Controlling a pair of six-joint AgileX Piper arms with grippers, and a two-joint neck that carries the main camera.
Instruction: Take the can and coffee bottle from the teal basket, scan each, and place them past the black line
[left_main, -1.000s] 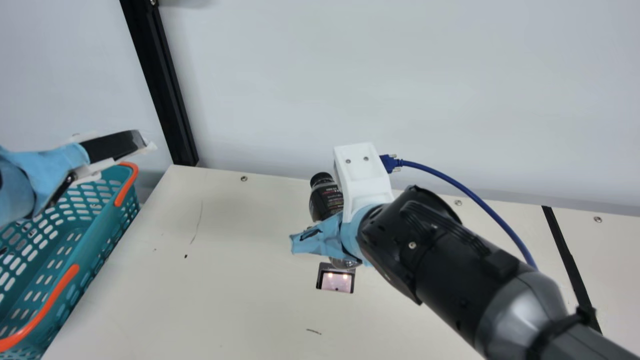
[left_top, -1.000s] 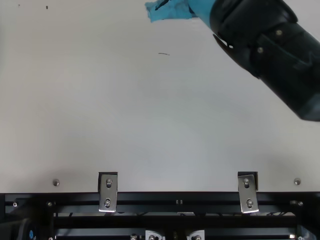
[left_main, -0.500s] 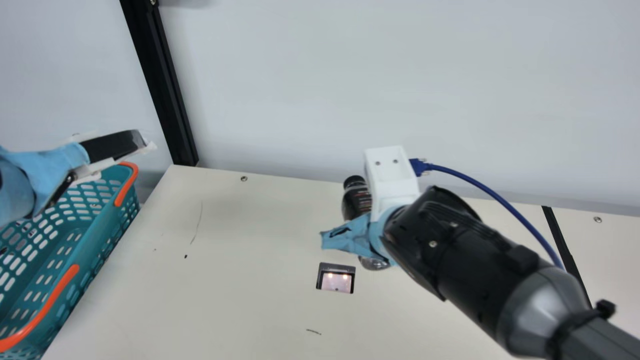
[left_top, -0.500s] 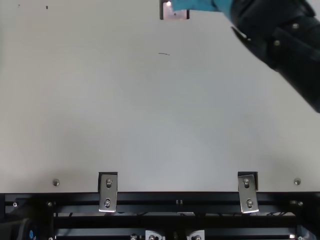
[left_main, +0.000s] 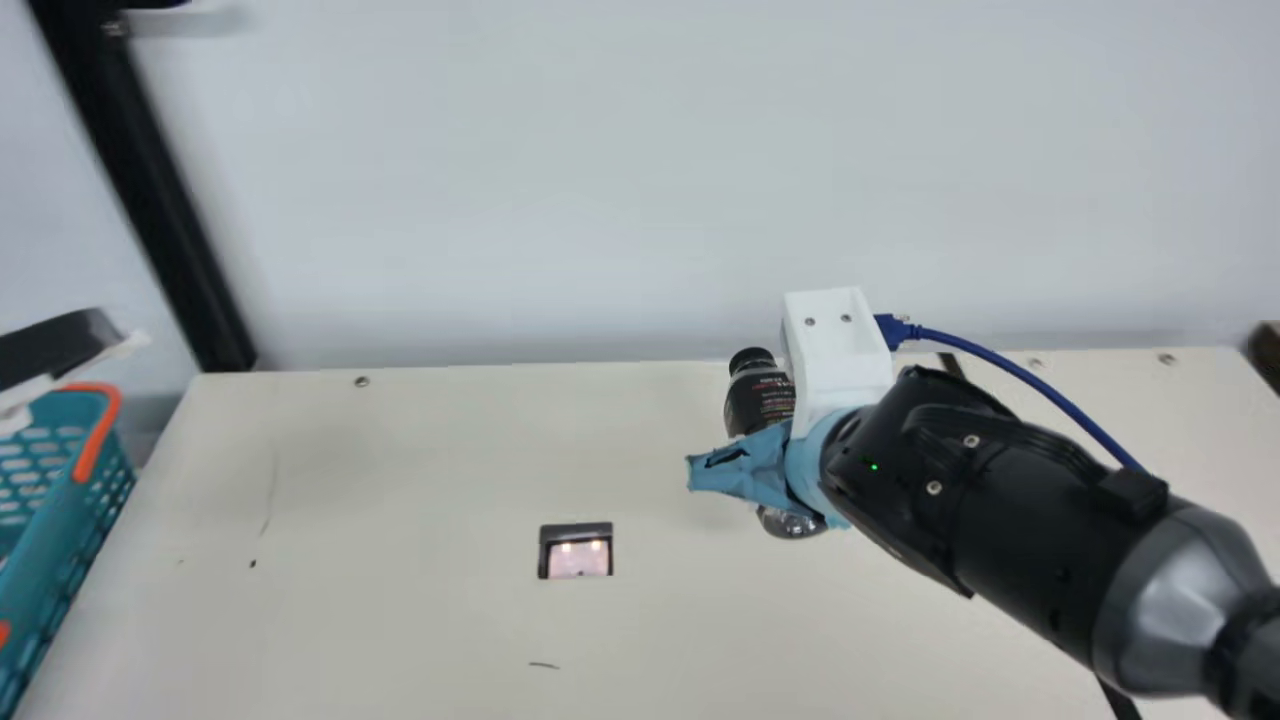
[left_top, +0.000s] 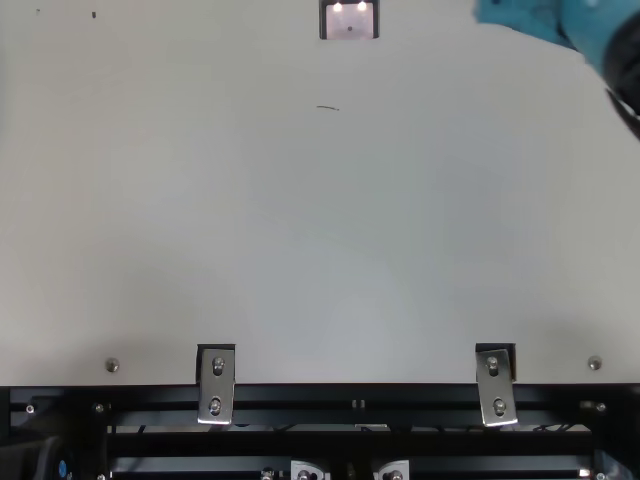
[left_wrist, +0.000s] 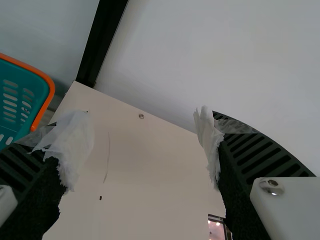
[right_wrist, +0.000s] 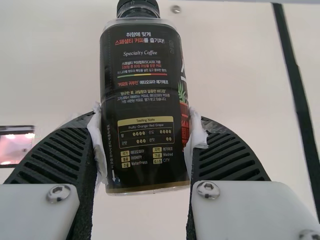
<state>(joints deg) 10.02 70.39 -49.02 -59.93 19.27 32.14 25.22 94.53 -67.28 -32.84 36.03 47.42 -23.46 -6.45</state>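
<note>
Between the scanner (left_main: 575, 552) and the black line (left_main: 1118, 700), the right gripper (left_main: 750, 465) is closed around the dark coffee bottle (left_main: 757, 400), one finger on each side. Near the teal basket (left_main: 62, 520), the left gripper (left_main: 68, 352) has its fingers spread wide, with nothing held between them.

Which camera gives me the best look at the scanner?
The main view: the scanner shows whole there, with nothing across it. The top view cuts it off at the upper edge, the left wrist view catches part at the bottom edge, the right wrist view part at the left edge.
</note>
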